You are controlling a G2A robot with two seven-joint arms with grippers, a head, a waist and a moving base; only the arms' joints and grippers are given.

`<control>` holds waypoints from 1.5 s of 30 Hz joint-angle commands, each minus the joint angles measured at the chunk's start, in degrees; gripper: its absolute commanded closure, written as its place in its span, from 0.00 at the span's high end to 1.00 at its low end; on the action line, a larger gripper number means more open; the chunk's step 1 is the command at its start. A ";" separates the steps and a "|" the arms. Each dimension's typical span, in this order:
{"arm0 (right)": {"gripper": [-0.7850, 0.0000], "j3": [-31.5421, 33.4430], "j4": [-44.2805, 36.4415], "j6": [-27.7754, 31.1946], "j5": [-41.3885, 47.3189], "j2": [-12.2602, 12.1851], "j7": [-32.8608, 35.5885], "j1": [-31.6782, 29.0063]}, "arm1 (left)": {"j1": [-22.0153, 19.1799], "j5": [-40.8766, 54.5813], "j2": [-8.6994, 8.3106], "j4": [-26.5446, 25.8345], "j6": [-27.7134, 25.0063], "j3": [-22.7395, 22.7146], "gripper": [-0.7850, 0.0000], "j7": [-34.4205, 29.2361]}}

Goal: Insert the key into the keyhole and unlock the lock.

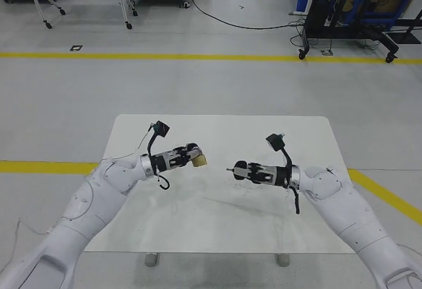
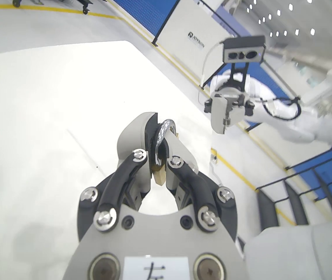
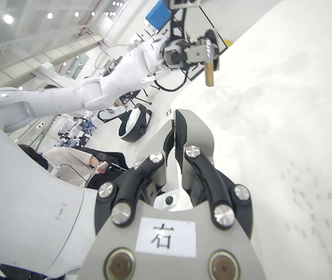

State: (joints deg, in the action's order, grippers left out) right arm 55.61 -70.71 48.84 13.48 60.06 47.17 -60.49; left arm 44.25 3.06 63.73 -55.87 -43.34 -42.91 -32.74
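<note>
Top view: the left gripper [image 1: 194, 158] was clamped on the lock [image 1: 199, 160], held above the table [image 1: 218, 224]. The right gripper [image 1: 235, 171], near it, was closed on a thin tip, judged to be the key [image 1: 230, 170]. Left wrist view: the grip sat on the shackle [image 2: 166, 126], so the lock might swivel under a push and the key miss. Right wrist view: the keyhole was not discernible, and nothing stood between lock and key.
</note>
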 commanded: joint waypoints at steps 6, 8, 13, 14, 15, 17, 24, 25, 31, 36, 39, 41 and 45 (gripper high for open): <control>0.00 -0.69 0.24 -0.51 1.62 0.52 -1.64 0.72 | -0.33 -2.57 0.02 0.18 0.66 0.11 0.00 -0.52; 0.00 -0.69 0.24 -0.51 1.62 0.52 -1.64 0.72 | -0.33 -2.57 0.02 0.18 0.66 0.11 0.00 -0.52; 0.00 -0.55 -0.50 -1.28 1.60 0.63 -3.40 0.30 | 0.73 18.29 0.89 0.55 11.38 -0.17 0.00 -13.07; 0.00 -0.57 -0.94 -1.64 1.23 0.73 -4.50 0.04 | 0.09 25.03 1.24 1.58 14.72 -0.72 0.00 -17.32; 0.00 -0.67 -1.14 -1.84 1.03 0.86 -5.48 -0.19 | -0.05 31.99 1.70 3.14 18.86 -1.00 0.00 -21.72; 0.00 -1.05 -0.96 -2.16 0.98 1.19 -7.37 -0.50 | -1.35 40.87 2.68 6.55 22.69 -1.60 0.00 -27.92; 0.00 -1.44 0.28 -1.62 -3.02 2.29 -15.75 -1.20 | -6.14 49.16 7.16 17.14 36.63 2.43 0.00 -36.80; 0.00 -1.39 0.24 -1.44 -3.65 2.42 -17.08 -1.52 | -7.04 48.80 7.73 18.16 37.02 2.95 0.00 -36.86; 0.00 -1.10 -0.14 -1.16 -5.06 2.57 -19.04 -2.15 | -8.71 48.89 9.05 20.40 37.10 3.58 0.00 -36.50; 0.00 -1.10 -0.14 -1.16 -5.06 2.57 -19.04 -2.15 | -8.17 45.38 8.78 19.85 36.54 3.84 0.00 -32.41; 0.00 -1.36 -0.95 -1.92 -2.16 2.76 -19.79 -2.87 | -6.56 44.85 8.45 17.48 37.43 2.90 0.00 -29.02; 0.00 -2.41 -1.95 -3.09 4.85 3.05 -16.52 -3.17 | -5.84 44.34 8.27 15.71 39.61 2.57 0.00 -28.09; 0.00 -1.63 -0.32 -1.18 1.29 2.85 -12.25 -1.18 | -6.18 42.76 8.34 12.83 49.59 3.29 0.00 -29.12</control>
State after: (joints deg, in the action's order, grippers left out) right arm 53.57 -71.27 46.93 20.34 63.00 34.77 -62.07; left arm 38.39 46.22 72.01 -42.62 2.89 -39.91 -61.15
